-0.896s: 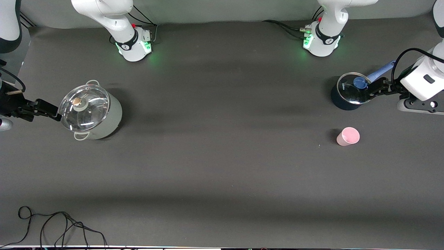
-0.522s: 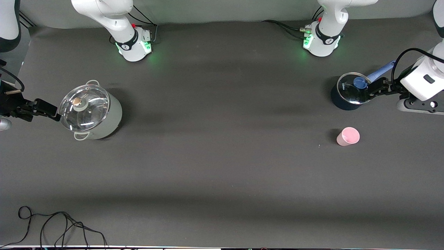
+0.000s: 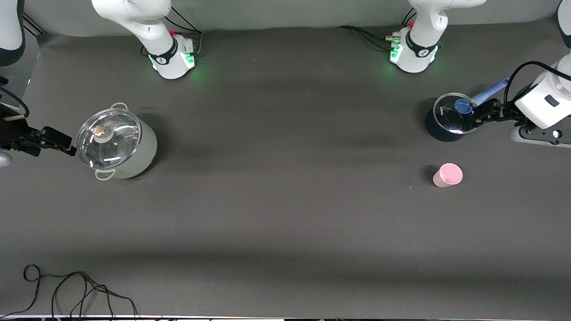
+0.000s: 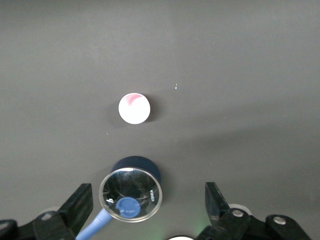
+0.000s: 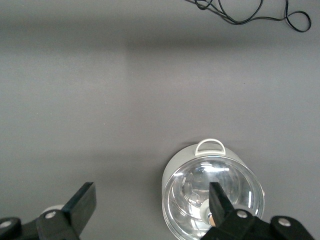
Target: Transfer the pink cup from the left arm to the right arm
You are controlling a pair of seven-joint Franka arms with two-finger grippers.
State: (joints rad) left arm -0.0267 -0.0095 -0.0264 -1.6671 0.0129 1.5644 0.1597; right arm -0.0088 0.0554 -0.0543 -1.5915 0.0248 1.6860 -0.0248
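Front view: left claw [image 3: 486,111] spread above blue pot [image 3: 446,121]; right claw [image 3: 53,139] spread.

A large white pot [image 3: 119,149] with a glass lid [image 3: 107,137] stands on the dark counter [image 3: 285,223] toward the right arm's end, a small dark-blue saucepan [image 3: 446,125] with a glass lid [image 3: 455,118] and light-blue handle [image 3: 490,92] toward the left arm's end, and a black cable [image 3: 71,290] lies coiled nearest the front camera
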